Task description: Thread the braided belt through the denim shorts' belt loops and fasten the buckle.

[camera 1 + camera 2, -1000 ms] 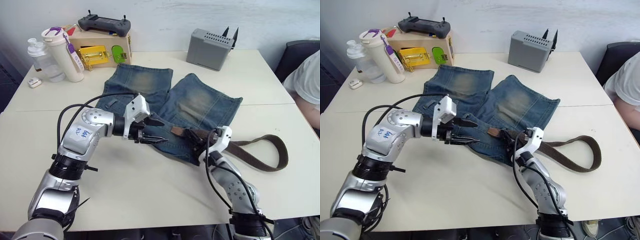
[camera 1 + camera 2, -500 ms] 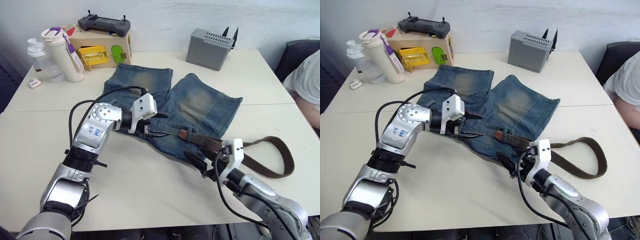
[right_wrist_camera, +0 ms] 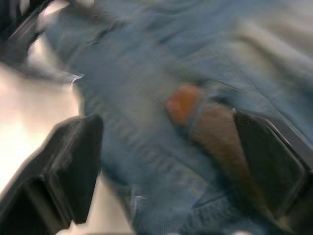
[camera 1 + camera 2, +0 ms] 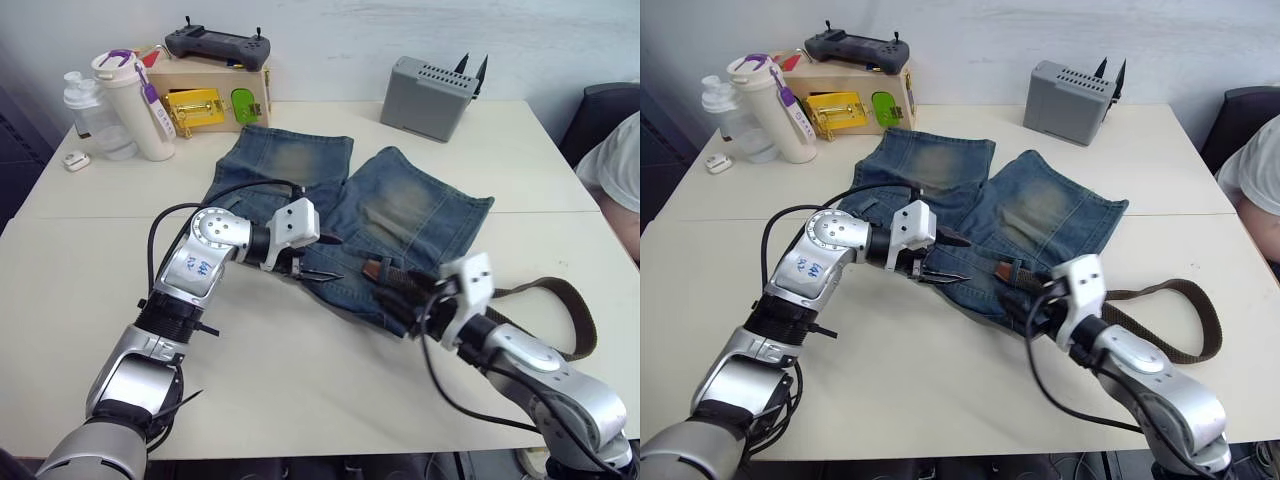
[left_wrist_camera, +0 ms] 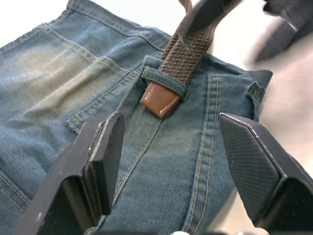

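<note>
Left wrist view, left hand spread over denim shorts, braided belt tip through a loop, right hand spread.

robot lab, white table, handheld controller, latch box

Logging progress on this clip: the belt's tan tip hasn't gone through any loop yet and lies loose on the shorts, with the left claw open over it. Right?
Not quite. The left wrist view shows the belt already passed under one loop on the shorts, with its tan tip poking out past it. The rest holds: the left claw is open over the tip.
</note>
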